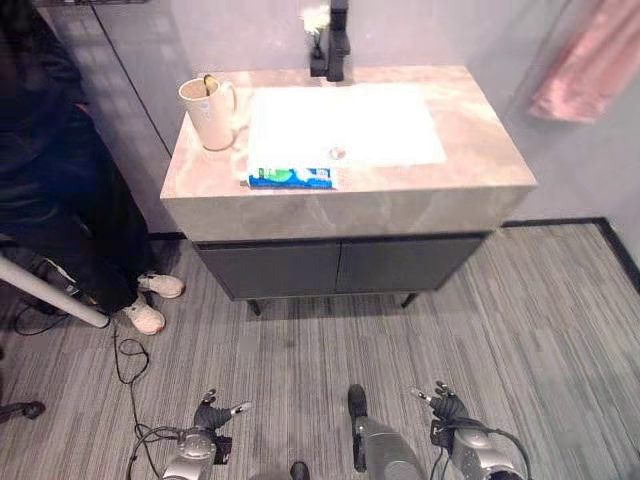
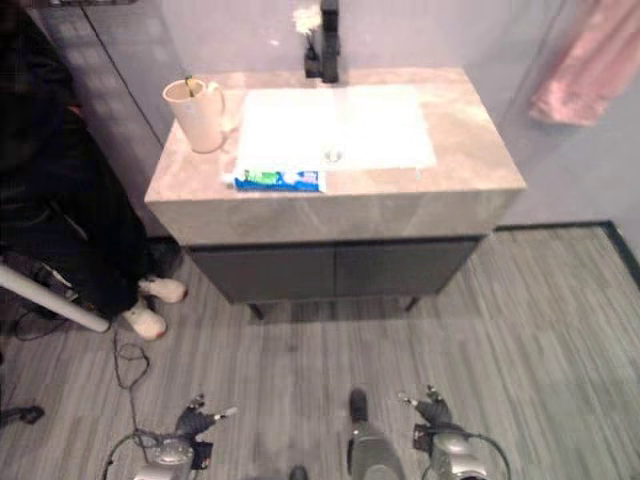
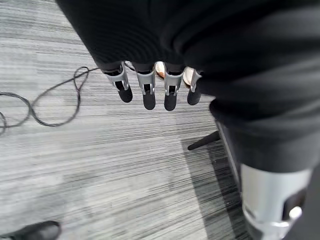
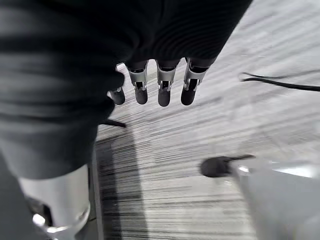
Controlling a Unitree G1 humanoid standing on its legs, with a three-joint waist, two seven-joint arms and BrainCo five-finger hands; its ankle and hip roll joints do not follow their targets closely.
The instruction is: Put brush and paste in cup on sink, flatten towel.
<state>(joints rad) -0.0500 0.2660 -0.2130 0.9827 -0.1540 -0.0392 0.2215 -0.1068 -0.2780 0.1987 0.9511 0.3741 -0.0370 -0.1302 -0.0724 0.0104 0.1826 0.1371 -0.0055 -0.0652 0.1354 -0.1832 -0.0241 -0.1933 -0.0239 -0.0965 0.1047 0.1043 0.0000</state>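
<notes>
Left eye view: marble sink counter (image 1: 470, 150), grey striped floor (image 1: 540, 330), pink towel (image 1: 585, 65) hanging.

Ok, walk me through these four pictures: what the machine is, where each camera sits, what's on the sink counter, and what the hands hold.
This is a two-legged humanoid robot standing before a bathroom sink counter. Two pictures come from the eyes of a camera on its head, looking down. The other two come from cameras on its wrists, looking along the fingers at the striped floor.

On the counter, a cup stands at the robot's left, with what looks like a brush already in it. A blue and green paste tube lies by the front edge of the white basin. A pink towel hangs bunched on the wall at the right. A person stands at the left.

The left hand and right hand hang low, fingers straight, holding nothing.
</notes>
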